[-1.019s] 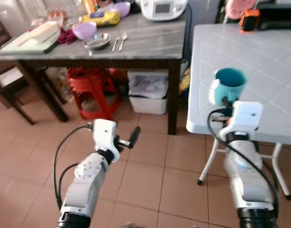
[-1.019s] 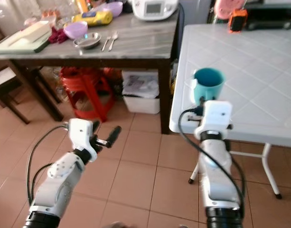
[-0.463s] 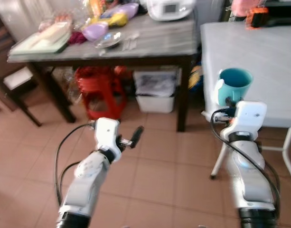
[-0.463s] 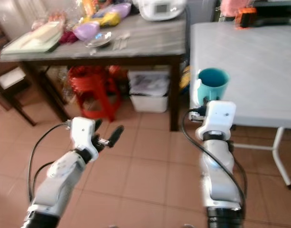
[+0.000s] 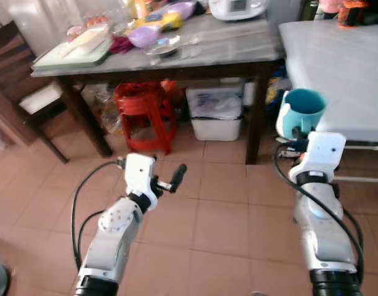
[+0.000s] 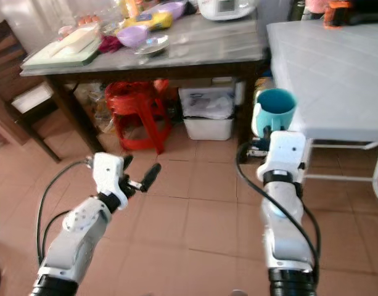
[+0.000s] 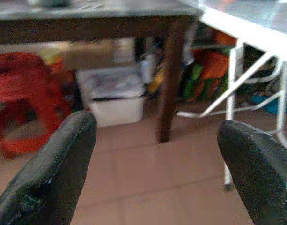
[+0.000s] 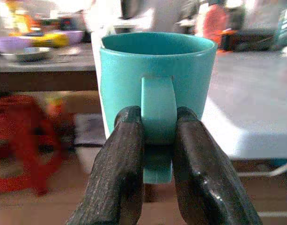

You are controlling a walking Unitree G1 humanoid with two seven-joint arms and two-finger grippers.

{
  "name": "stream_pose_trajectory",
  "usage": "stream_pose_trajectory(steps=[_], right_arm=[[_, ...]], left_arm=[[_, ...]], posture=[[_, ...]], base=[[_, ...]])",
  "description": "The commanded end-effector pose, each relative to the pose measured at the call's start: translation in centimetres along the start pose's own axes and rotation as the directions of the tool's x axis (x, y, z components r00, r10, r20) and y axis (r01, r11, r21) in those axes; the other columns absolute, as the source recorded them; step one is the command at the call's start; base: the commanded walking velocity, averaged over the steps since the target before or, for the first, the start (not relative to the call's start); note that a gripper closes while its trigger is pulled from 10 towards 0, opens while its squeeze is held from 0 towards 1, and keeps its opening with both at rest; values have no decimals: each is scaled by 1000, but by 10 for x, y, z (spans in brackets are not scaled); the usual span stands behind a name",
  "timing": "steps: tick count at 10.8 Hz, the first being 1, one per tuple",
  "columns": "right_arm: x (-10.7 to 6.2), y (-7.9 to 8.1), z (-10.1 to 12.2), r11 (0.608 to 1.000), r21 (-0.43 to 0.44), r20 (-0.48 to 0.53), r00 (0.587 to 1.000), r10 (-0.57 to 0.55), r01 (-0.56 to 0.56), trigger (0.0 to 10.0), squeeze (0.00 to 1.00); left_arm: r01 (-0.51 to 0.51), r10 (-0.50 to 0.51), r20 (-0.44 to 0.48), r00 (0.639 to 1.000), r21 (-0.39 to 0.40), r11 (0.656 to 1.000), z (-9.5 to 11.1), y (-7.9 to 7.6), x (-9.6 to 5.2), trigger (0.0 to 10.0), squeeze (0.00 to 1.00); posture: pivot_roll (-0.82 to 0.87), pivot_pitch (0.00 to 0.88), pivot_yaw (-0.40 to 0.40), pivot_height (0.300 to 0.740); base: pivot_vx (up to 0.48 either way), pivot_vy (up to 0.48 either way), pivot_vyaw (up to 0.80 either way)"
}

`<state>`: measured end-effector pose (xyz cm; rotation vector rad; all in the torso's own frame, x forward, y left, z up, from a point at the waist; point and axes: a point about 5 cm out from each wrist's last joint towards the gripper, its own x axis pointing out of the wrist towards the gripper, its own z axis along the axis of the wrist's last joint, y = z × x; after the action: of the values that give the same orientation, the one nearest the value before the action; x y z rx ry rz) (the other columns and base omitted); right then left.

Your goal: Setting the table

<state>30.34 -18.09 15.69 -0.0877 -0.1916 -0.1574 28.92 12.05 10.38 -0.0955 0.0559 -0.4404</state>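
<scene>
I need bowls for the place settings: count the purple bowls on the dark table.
2. One purple bowl sits near the metal dish; another stands farther back by the white appliance. Clutter may hide more.

Probably a home kitchen: cluttered grey table (image 5: 195, 52), rice cooker (image 5: 238, 7), red plastic stool (image 5: 144, 114), tiled floor (image 5: 207, 216).
</scene>
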Motion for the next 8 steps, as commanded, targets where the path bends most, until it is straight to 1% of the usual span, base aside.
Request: stream_pose_trajectory(steps=[1,2,3,8], right_arm=[[2,5,8,1000,-2,36,999,22,-22,10000,0],[1,5,8,1000,-3,35,999,22,-22,10000,0],[1,5,8,1000,-4,34,999,22,-22,10000,0],[1,3,7,1000,-9,33,999,21,-21,10000,0]], left_arm=[[31,-31,18,999,3,1000,3,0,-3,10000,0],[46,-46,22,999,-1,999,3,-2,-4,10000,0],[51,-52,24,998,4,999,3,-3,-5,10000,0],[66,-67,24,997,10,998,3,-5,-6,10000,0]], posture=[[-18,89,140,740],[-19,89,139,740],[-19,91,139,740],[-19,95,139,740]], base=[[0,0,0],[0,0,0],[296,0,0],[381,0,0]])
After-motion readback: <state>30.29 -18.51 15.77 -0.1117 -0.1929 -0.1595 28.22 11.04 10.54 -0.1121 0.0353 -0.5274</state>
